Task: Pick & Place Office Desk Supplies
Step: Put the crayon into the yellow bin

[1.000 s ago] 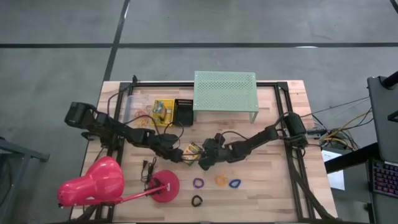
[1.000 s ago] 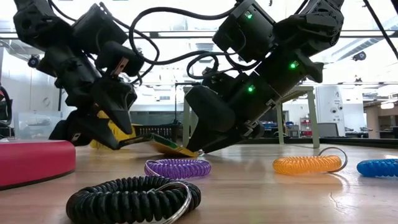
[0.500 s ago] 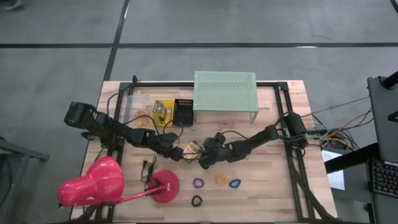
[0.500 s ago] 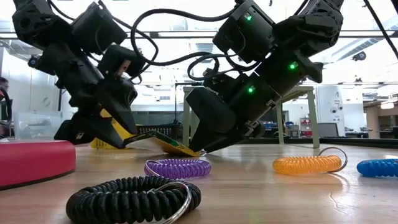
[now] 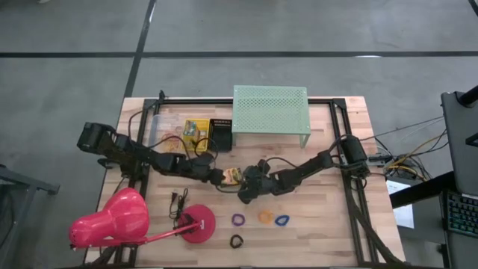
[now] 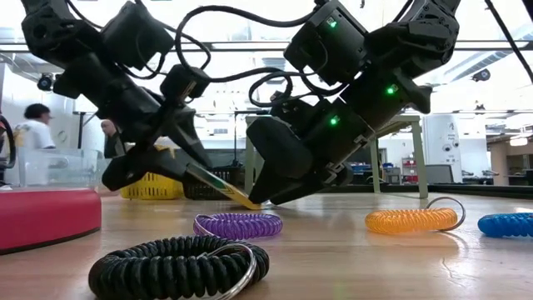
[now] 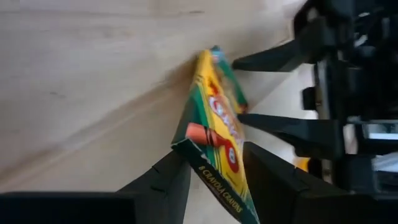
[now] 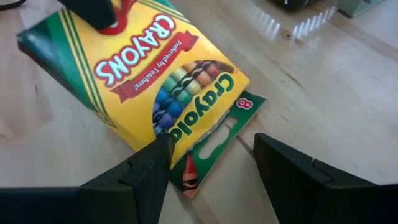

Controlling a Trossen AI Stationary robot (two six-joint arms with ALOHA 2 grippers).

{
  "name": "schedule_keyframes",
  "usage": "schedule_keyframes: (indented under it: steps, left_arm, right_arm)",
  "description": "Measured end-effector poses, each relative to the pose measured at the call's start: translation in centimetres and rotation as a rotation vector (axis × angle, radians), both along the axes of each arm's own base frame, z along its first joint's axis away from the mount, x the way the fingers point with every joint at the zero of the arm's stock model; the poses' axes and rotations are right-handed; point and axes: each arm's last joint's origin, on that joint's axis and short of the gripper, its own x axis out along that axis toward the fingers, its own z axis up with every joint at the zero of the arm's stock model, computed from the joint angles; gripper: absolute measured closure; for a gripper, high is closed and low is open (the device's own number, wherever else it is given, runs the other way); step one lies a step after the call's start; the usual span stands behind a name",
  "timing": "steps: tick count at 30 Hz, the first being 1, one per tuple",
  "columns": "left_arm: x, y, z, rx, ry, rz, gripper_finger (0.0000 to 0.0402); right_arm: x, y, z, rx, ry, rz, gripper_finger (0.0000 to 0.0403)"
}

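Nearest the table's front edge lies a black ring loop (image 5: 236, 240), a coiled cord with a metal ring at one end (image 6: 178, 267). Just behind it sit a purple ring loop (image 5: 237, 220), an orange ring loop (image 5: 265, 217) and a blue ring loop (image 5: 281, 220) in a loose row, all apart from one another. Farther in, near the middle of the table, the left gripper (image 7: 214, 180) is clamped on one end of a crayon box (image 5: 234, 176). The box is flat and yellow with green edges, red letters reading "CRAYONS" and a row of printed coloured crayons (image 8: 143, 81); it tilts with its far end down at the wood. The right gripper (image 8: 211, 168) hangs just beside that far end with its fingers spread wide, holding nothing. Toward the back stands a yellow bin (image 5: 196, 135) with more crayon boxes inside, and tan rubber bands (image 5: 171, 146) lie beside it.
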Motion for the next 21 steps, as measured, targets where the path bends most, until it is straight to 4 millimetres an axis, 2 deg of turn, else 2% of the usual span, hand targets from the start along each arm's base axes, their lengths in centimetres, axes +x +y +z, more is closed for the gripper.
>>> schedule_keyframes:
  steps: [13,21]
  left_arm:
    - [-0.01,-0.11,0.0,0.012,-0.003,-0.025,0.0253]
    - [-0.05,-0.13,-0.06,0.01,0.003,-0.027,0.0289]
  right_arm:
    - [0.15,0.05,0.07,0.0,-0.013,0.004,0.0177]
    - [0.15,0.06,0.07,-0.001,-0.013,0.004,0.0177]
